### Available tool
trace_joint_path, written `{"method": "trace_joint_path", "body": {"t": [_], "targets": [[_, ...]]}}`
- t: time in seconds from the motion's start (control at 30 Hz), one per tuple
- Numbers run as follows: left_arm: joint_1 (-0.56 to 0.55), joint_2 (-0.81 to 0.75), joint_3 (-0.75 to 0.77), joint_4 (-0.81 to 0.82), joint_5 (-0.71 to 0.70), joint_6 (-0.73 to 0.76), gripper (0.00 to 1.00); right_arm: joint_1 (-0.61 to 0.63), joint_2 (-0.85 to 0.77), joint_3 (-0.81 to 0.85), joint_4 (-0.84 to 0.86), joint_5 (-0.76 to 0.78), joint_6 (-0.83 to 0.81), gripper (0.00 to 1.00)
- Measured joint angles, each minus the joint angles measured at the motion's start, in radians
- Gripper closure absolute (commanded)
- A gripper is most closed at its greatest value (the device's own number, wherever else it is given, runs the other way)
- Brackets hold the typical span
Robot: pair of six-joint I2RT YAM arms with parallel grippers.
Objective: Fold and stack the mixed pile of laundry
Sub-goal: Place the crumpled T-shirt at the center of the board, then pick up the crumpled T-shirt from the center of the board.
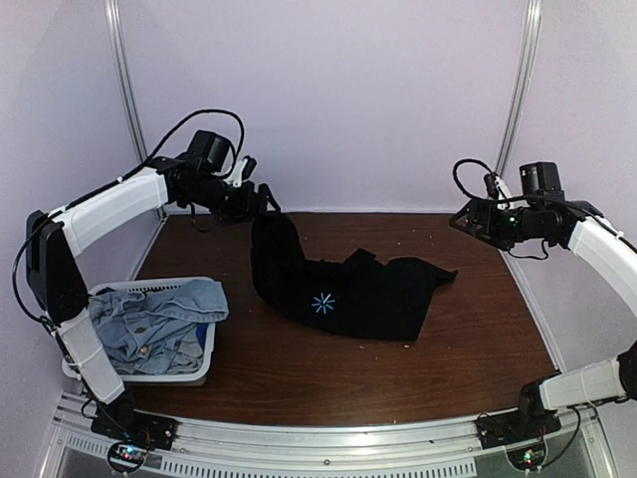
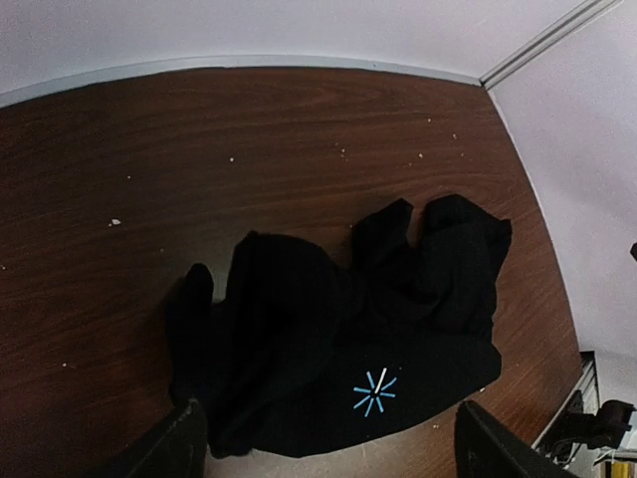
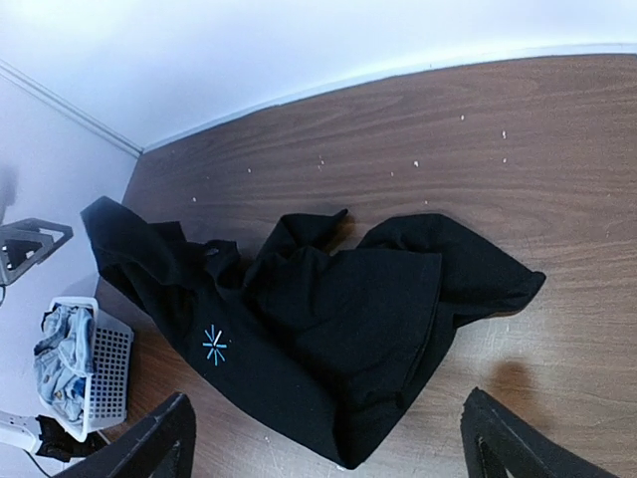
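black shirt: crumpled and unfolded on the brown desk, at its middle and toward the far side, with one flap reaching right. a small light-blue starburst mark faces up on the shirt's near-left part. the shirt's far-left end stands up off the desk in a narrow column to just under the left jaws; whether cloth and jaws touch cannot be told from the top view.

left jaws: above the far-left part of the desk, at the end of the left arm, pointing right. in the left wrist view the two fingers stand wide apart at the bottom edge with nothing gripped between them; the shirt lies below.

right jaws: over the far-right edge of the desk on the right arm, pointing left, well apart from the shirt. in the right wrist view the fingers are spread wide and hold nothing.

denim piece: light blue, buttoned, heaped in the white slatted basket at the near-left corner of the desk, spilling over the basket's far rim. a patch of bright-blue cloth shows beneath it at the right. bare desk lies between basket and shirt.

pale lilac walls close the far, left and right sides.
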Motion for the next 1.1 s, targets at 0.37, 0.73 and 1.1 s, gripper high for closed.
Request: {"method": "trace_joint_path", "body": {"t": [0.37, 0.73, 1.1], "targets": [[-0.105, 0.086, 0.011, -0.118, -0.092, 0.195, 0.06, 0.048, 0.193, -0.064, -0.025, -0.027, -0.024, 0.1], [-0.166, 0.323, 0.064, -0.204, -0.19, 0.198, 0.02, 0.066, 0.562, 0.13, -0.022, 0.071, -0.026, 0.08], [-0.165, 0.462, 0.174, -0.305, -0.358, 0.183, 0.09, 0.092, 0.856, 0.347, -0.071, 0.25, -0.071, 0.21]]}}
